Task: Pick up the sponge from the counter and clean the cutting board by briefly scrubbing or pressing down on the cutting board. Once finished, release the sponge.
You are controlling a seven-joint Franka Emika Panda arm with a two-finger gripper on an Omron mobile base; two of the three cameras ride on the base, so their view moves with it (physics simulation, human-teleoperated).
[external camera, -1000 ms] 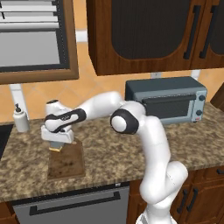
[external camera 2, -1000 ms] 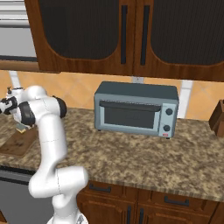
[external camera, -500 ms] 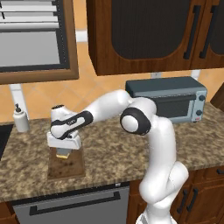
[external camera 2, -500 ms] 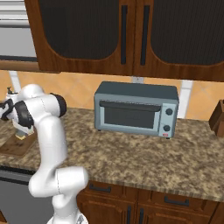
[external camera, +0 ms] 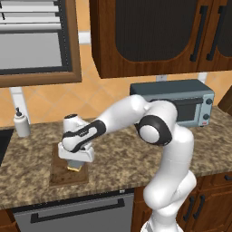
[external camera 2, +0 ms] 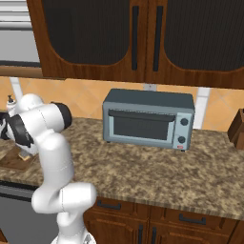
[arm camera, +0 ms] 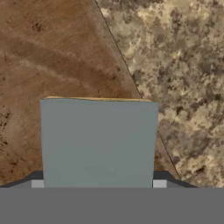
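- At the far left of the left base view, a white soap bottle [external camera: 21,124] stands on the counter [external camera: 118,156] against the tiled wall, well apart from the work.
- Just right of it lies the cutting board [external camera: 65,170], a dark wooden rectangle flat on the granite near the front edge, its long axis running from the front edge toward the wall.
- Over the board hangs the gripper [external camera: 77,164], pointing straight down, clamped on the sponge [external camera: 75,167]; a sliver of the yellow base peeks out below the hand.
- From the hand view, the sponge [arm camera: 98,142] sits directly under the hand between the fingertips [arm camera: 159,183], grey-blue face toward the camera and a thin yellow line along its far edge.
- That view puts stained board wood [arm camera: 52,57] beneath and beyond the sponge, with the board's edge slanting past it and speckled granite [arm camera: 183,65] on the other side.
- So the sponge is over the board, near one long edge; I judge any scrub stroke should run along the board's length, not across toward that edge.
- Whether the sponge is pressed on the wood or just above it, I cannot tell.
- Further right, the arm's elbow arches over bare counter, and a grey toaster oven [external camera: 174,102] sits at the back wall.
- In the right base view, the oven [external camera 2: 148,119] stands mid-counter under dark wood cabinets [external camera 2: 143,38], with the board [external camera 2: 14,161] at the far left.
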